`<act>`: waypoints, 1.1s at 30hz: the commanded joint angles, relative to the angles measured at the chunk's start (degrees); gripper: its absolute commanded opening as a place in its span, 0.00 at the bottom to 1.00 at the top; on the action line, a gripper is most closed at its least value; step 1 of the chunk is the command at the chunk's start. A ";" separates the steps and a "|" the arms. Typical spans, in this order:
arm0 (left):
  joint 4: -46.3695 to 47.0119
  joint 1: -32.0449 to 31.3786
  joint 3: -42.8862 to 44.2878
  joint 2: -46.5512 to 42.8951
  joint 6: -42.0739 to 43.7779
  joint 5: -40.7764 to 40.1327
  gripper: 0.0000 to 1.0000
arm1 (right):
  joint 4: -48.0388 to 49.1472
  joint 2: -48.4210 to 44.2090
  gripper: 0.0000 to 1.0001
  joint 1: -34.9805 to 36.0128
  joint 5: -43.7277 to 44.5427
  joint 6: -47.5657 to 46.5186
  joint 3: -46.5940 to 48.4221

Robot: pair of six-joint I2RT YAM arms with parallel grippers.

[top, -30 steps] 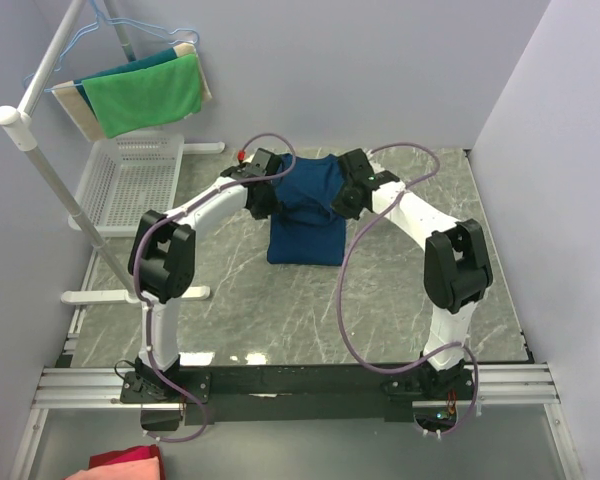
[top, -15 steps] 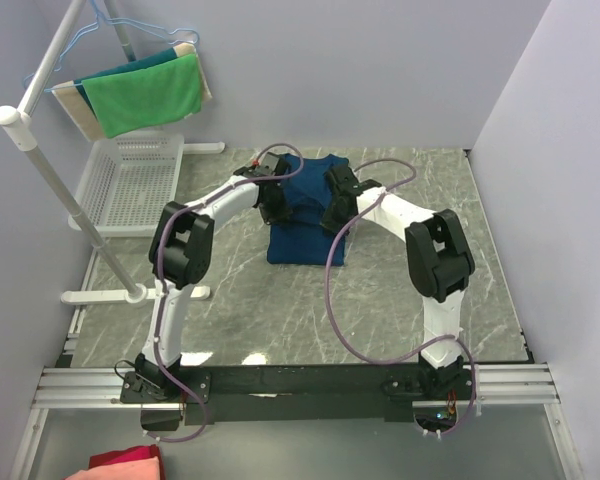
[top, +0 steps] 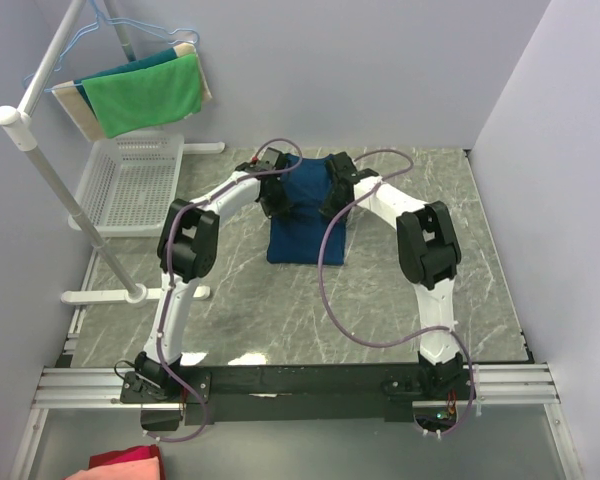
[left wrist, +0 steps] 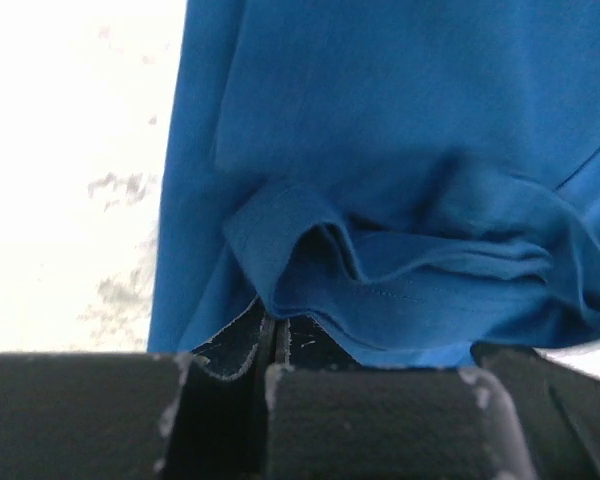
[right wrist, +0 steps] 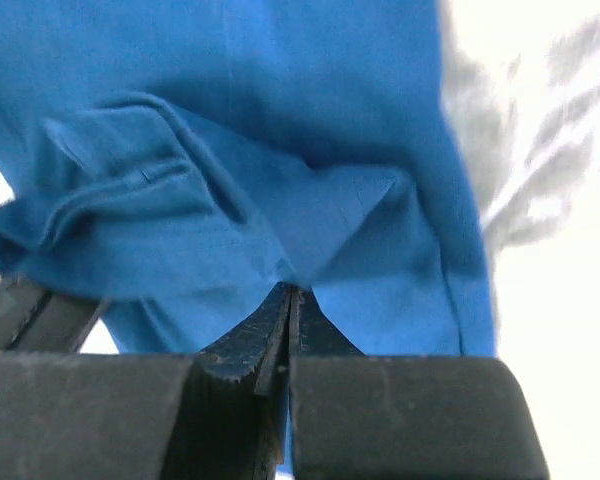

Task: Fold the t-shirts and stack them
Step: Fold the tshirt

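Note:
A navy blue t-shirt (top: 305, 230) lies partly folded on the marble table, in the far middle. My left gripper (top: 276, 196) is at its far left edge and my right gripper (top: 333, 198) at its far right edge. In the left wrist view the left gripper (left wrist: 271, 326) is shut, with a bunched hem of the t-shirt (left wrist: 400, 150) pinched at its tips. The right wrist view shows the right gripper (right wrist: 292, 292) shut on a peak of the t-shirt (right wrist: 230, 150). The chest print is hidden.
A white wire basket (top: 130, 182) stands at the far left. Above it a green towel (top: 145, 95) hangs on a white rack (top: 58, 190). A red and pink cloth (top: 120, 465) lies in front of the arms' bases at the bottom left. Walls close in the back and the right.
Both arms have lowered and drawn their grippers inward over the shirt. The left gripper has shut on the fabric. The shirt's far part looks narrower.

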 commanded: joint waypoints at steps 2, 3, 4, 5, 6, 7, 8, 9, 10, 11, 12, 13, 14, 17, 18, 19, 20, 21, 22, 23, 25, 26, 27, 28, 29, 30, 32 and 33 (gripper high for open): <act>4.67 1.01 5.43 2.31 -1.10 -1.21 0.02 | -1.73 3.93 0.00 -2.58 2.78 -0.66 7.36; 5.37 1.10 6.30 2.76 -1.19 -1.47 0.03 | -2.00 5.41 0.00 -2.84 2.70 -0.66 9.90; 6.16 1.19 6.83 3.02 -1.19 -1.47 0.03 | -2.43 6.21 0.00 -3.11 2.78 -0.74 11.31; 6.78 1.19 7.62 3.89 -1.10 -1.47 0.03 | -3.31 7.00 0.00 -3.55 3.04 -0.74 12.81; 6.78 1.28 9.46 4.34 -1.10 -1.47 0.03 | -3.58 8.06 0.00 -3.64 3.13 -0.92 15.35; 6.87 1.28 10.34 4.78 -1.10 -3.04 0.04 | -3.58 8.33 0.00 -3.99 3.40 -1.01 16.24; 7.22 1.45 11.22 5.30 -1.10 -3.75 0.04 | -3.06 8.42 0.00 -4.34 3.48 -1.09 16.95; 7.49 1.54 12.10 5.40 -1.10 -4.46 0.05 | -2.62 8.24 0.00 -4.52 3.75 -1.18 17.39; 8.27 1.63 12.11 5.22 -1.10 -6.20 0.06 | -0.96 7.89 0.00 -4.69 3.75 -1.44 17.31; 8.89 1.80 12.02 4.70 -1.10 -7.09 0.07 | -0.25 7.63 0.00 -4.95 3.84 -1.62 17.22; 10.03 2.06 11.50 4.35 -1.10 -8.14 0.08 | 0.37 6.93 0.00 -5.30 4.01 -1.80 17.13; 10.30 2.15 11.41 3.99 -1.27 -9.98 0.09 | 0.90 6.58 0.00 -5.66 4.01 -2.06 17.13; 10.30 2.33 11.23 3.21 -1.10 -10.96 0.10 | 1.68 6.22 0.00 -5.92 4.27 -2.32 17.22; 8.47 3.03 10.44 1.36 -0.13 -13.86 0.14 | -0.05 4.91 0.00 -7.06 5.15 -3.12 17.74; 7.76 3.47 9.66 0.83 0.48 -13.95 0.16 | -0.85 4.12 0.00 -7.41 5.16 -3.38 17.75; 6.45 3.73 8.87 0.30 1.01 -13.35 0.17 | -2.77 3.59 0.01 -7.94 5.07 -3.38 17.48; 5.56 4.00 7.99 -0.92 1.18 -12.38 0.18 | -3.40 2.80 0.10 -8.29 4.63 -3.73 16.87; 5.03 4.44 5.37 -1.71 2.06 -11.15 0.20 | -3.67 0.53 0.14 -8.38 4.02 -4.34 14.17; 4.59 4.53 3.60 -2.68 2.67 -10.10 0.22 | -3.93 -0.97 0.20 -8.38 4.01 -4.61 12.14; 4.50 4.44 1.58 -5.04 3.29 -8.52 0.25 | -3.24 -2.73 0.27 -8.38 3.58 -4.96 9.68; 5.63 4.44 -6.23 -8.30 4.26 -6.23 0.36 | -1.39 -8.70 0.35 -8.30 2.08 -4.79 0.90; 7.21 4.44 -9.13 -11.79 3.91 -5.35 0.39 | 0.36 -10.64 0.40 -8.30 1.47 -4.61 -4.44; 8.36 4.53 -14.47 -13.48 3.65 -2.99 0.45 | 1.33 -14.14 0.42 -8.38 0.77 -4.79 -6.93; 9.24 4.53 -16.87 -15.07 3.56 -2.10 0.47 | 2.04 -15.65 0.43 -8.21 0.06 -4.61 -9.04; 10.81 4.53 -20.72 -17.69 3.21 -0.96 0.49 | 2.31 -16.88 0.45 -8.03 -0.38 -4.79 -12.37; 11.87 4.53 -22.76 -19.02 2.86 2.10 0.49 | 2.66 -19.16 0.45 -7.95 -0.38 -5.40 -14.05; 14.59 4.53 -27.41 -22.01 2.07 3.88 0.49 | 4.06 -21.02 0.46 -7.60 -4.06 -5.93 -18.78; 15.56 4.53 -28.74 -22.81 1.89 6.32 0.48 | 4.76 -22.68 0.47 -7.42 -4.77 -6.63 -20.47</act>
